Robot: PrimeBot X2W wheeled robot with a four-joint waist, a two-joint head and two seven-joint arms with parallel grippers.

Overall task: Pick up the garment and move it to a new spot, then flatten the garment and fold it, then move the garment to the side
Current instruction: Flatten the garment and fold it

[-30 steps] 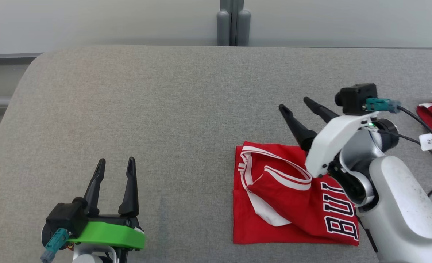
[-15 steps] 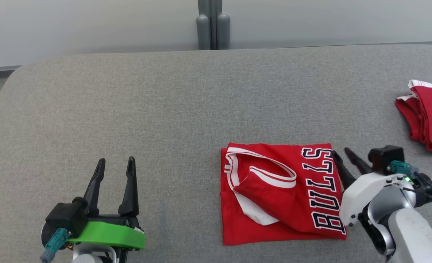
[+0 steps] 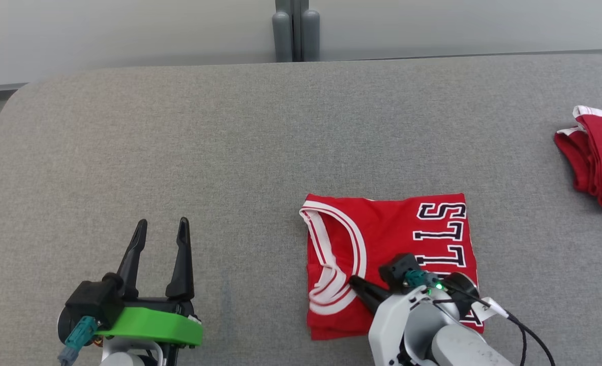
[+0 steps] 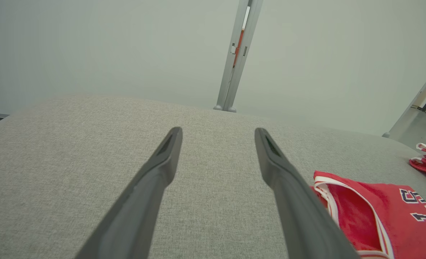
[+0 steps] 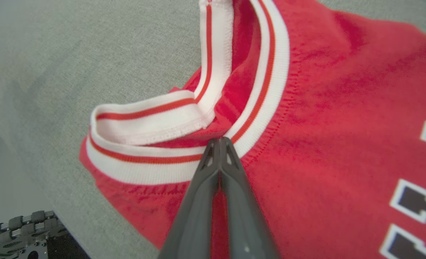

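A red garment [image 3: 408, 229] with white trim and dark letters lies folded into a rough square on the grey table [image 3: 230, 152], right of centre. My right gripper [image 3: 354, 281] is shut, its tips lying together on the white-and-red neck trim at the garment's near left part. The right wrist view shows the closed tips [image 5: 219, 141] pointing onto the garment [image 5: 324, 108], with no cloth visibly pinched between them. My left gripper [image 3: 161, 226] stands open at the lower left, well apart from the garment. The left wrist view has those fingers [image 4: 216, 135] spread over bare table, the garment [image 4: 378, 212] to their right.
A second red garment [image 3: 598, 162] lies bunched at the table's far right edge. A grey post [image 3: 291, 30] stands behind the table against a pale wall. In the right wrist view the table's near edge runs close to the garment, with a dark ribbed part [image 5: 18, 233] below it.
My right gripper went from open to shut and moved from the garment's right edge to its near left part. The loose upper flap now lies more open, but still rumpled. The left arm stayed still.
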